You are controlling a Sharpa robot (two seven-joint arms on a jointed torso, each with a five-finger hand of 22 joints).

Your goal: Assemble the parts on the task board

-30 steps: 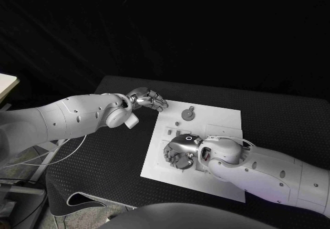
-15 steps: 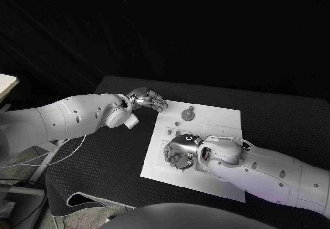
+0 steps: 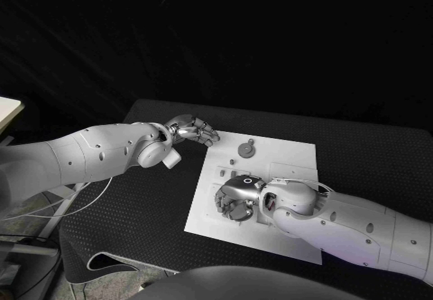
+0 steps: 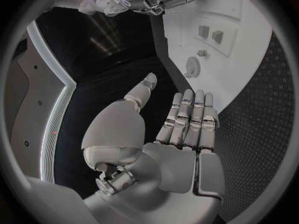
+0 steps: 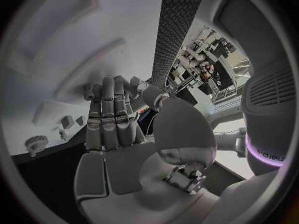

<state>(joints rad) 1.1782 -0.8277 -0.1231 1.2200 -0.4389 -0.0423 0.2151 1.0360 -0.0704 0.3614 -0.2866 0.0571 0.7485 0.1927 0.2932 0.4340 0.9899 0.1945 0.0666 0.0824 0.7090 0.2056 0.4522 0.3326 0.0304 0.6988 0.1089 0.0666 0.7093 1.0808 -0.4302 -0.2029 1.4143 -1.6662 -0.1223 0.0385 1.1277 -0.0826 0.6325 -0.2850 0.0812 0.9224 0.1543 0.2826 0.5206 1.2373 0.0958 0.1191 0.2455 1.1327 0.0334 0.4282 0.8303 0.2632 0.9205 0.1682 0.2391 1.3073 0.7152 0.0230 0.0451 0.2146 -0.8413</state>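
The silver right hand (image 3: 236, 197) hovers low over the flat white task board (image 3: 287, 150), fingers together, holding nothing; it is clear of the small grey gear part (image 3: 244, 150). Left hand (image 3: 193, 130) open.

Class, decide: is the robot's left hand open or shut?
Open. In the left wrist view the left hand has straight fingers, thumb apart, and holds nothing, beside the task board.

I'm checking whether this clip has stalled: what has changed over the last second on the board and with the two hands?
Nothing visibly changed. The left hand stays at the far left corner of the task board, holding nothing, fingers extended. The right hand still hangs over the board's near part, nothing seen in its fingers. The round gear part lies where it was.
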